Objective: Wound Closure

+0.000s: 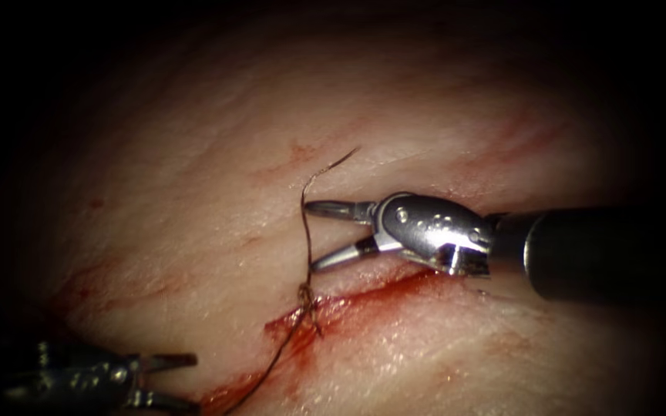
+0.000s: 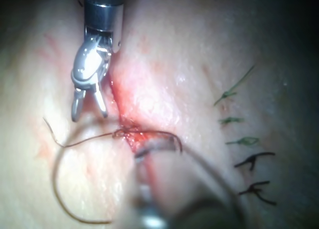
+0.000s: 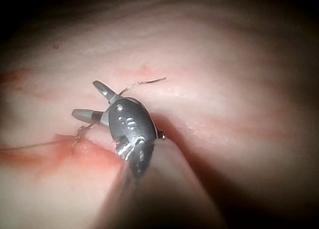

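Your left tool [image 1: 165, 379] sat half cut off in the endoscope view, jaws parted, empty; your right tool [image 1: 310, 235] gaped beside the thread [image 1: 306, 231] above the knot [image 1: 304, 294] at the cut [image 1: 364, 296]. Left wrist view: a curved needle [image 2: 167, 136] possibly lay in the cut, hard to tell. Right wrist view: jaws apart, thread tail [image 3: 144, 83] beside them.

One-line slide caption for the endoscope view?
Right end effector open beside thread rising from knot at cut; left end effector open, empty.

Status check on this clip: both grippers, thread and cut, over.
Right gripper open beside the thread, holding nothing. Left gripper open, empty. Knot at the cut; red fluid along it.
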